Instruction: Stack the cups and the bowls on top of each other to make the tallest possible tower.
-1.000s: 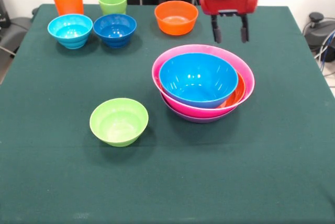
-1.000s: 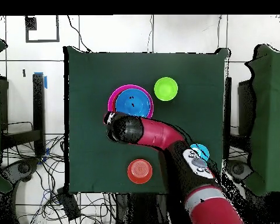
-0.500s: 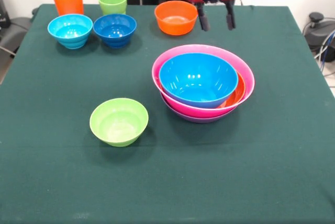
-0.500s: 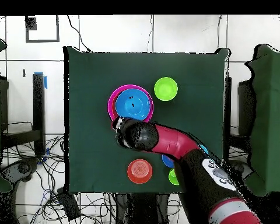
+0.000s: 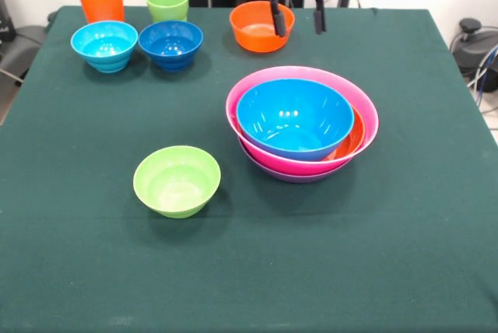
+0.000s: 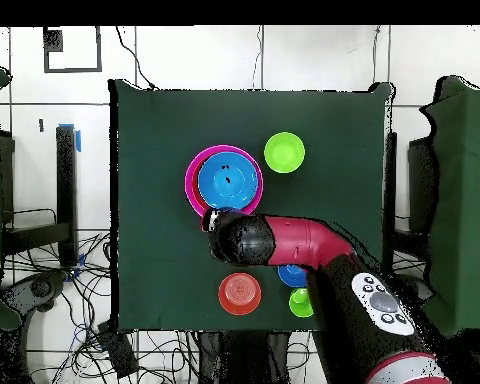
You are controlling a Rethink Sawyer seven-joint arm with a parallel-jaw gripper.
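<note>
The tower (image 5: 302, 119) stands right of centre: a large blue bowl (image 5: 294, 117) nested in a large orange bowl (image 5: 355, 135), in a pink bowl (image 5: 257, 84), on a purple bowl (image 5: 296, 177). It also shows in the overhead view (image 6: 225, 178). My gripper (image 5: 298, 20) is open and empty at the far edge, above the table behind the tower; one finger overlaps the right rim of the small orange bowl (image 5: 258, 26). A small lime green bowl (image 5: 177, 180) sits front left. Light blue (image 5: 104, 45) and dark blue (image 5: 170, 43) small bowls, the orange cup (image 5: 101, 3) and the lime green cup (image 5: 167, 3) stand far left.
The table has a dark green cloth (image 5: 389, 271). In the overhead view my red arm (image 6: 294, 243) reaches over the table and hides the light blue bowl and the orange cup; the small orange bowl (image 6: 239, 293) and lime green bowl (image 6: 284, 152) show.
My open gripper has moved from just behind the tower toward the table's far edge and leftward in the front view, to beside the small orange bowl. No bowl or cup has moved.
</note>
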